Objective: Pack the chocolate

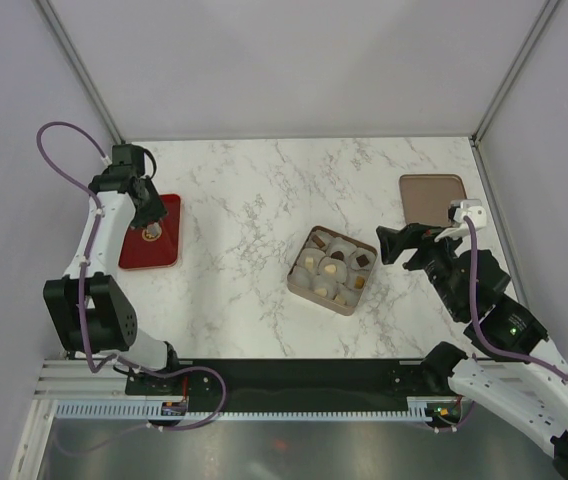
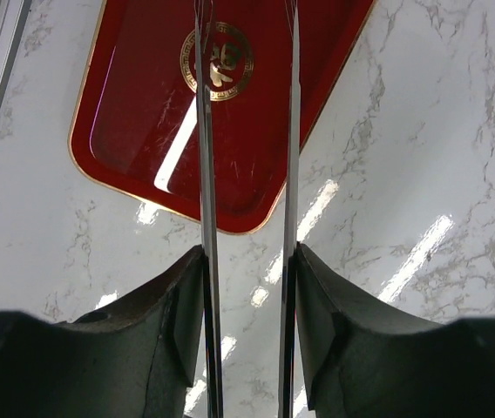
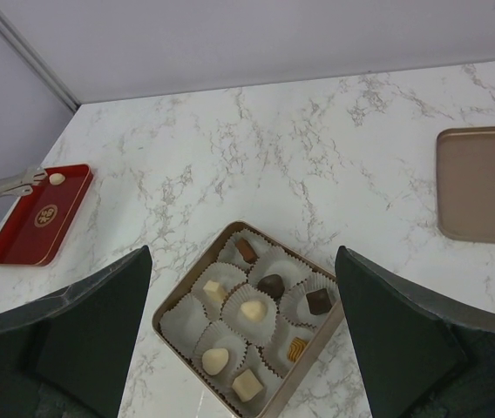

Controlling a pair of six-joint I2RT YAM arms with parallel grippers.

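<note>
The tan box (image 3: 167, 306) (image 1: 298, 277) holds white paper cups. Several carry chocolate, such as a pale piece (image 3: 251, 309) and a dark one (image 3: 271, 284). The cup at the box's left corner (image 3: 182, 324) is empty. One more pale chocolate (image 3: 56, 178) lies on the red tray (image 3: 21, 239) (image 1: 169, 215) (image 2: 143, 131). My left gripper (image 1: 147, 212) hangs over that tray. Its long thin blades (image 2: 204, 174) stand slightly apart with nothing between them, and the piece lies just past their tips. My right gripper (image 1: 392, 245) (image 3: 240, 252) is wide open above the box's right side.
A tan tray (image 1: 432, 198) (image 3: 484, 183) lies flat at the back right of the marble table (image 1: 254, 200). Grey walls close the table in on the left, back and right.
</note>
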